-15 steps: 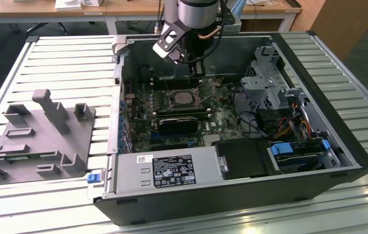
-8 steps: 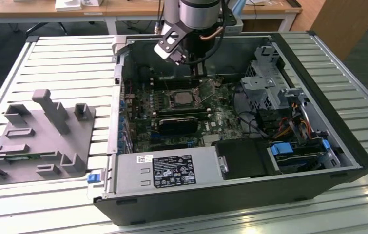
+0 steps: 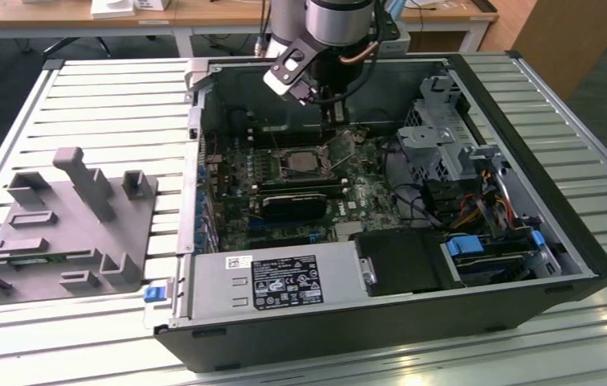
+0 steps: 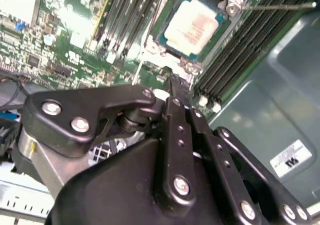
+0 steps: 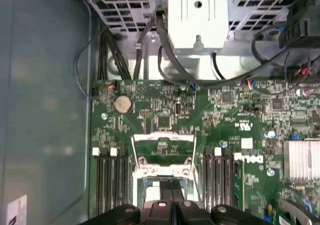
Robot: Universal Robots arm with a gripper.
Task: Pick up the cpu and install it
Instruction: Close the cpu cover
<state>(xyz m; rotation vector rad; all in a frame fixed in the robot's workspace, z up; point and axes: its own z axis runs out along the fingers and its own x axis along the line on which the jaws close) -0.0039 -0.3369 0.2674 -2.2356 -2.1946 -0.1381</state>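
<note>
The cpu (image 4: 192, 27) has a silver top and a thin green edge. It lies flat inside the motherboard socket (image 3: 303, 163) of the open computer case. My gripper (image 4: 178, 85) hangs just beside one edge of the socket, its two black fingers pressed together with nothing between them. In the exterior view the gripper (image 3: 331, 130) reaches down into the back of the case, behind the socket. The socket's metal load plate (image 5: 162, 147) stands swung open, and the fingers (image 5: 165, 210) sit right in front of it.
The case (image 3: 560, 241) lies on a slatted table. Memory slots (image 4: 235, 50) flank the socket. A drive cage (image 3: 443, 121) with cables stands on the exterior view's right, and a power supply (image 3: 281, 281) sits at the front. A grey fixture with posts (image 3: 62, 225) stands outside, on the exterior view's left.
</note>
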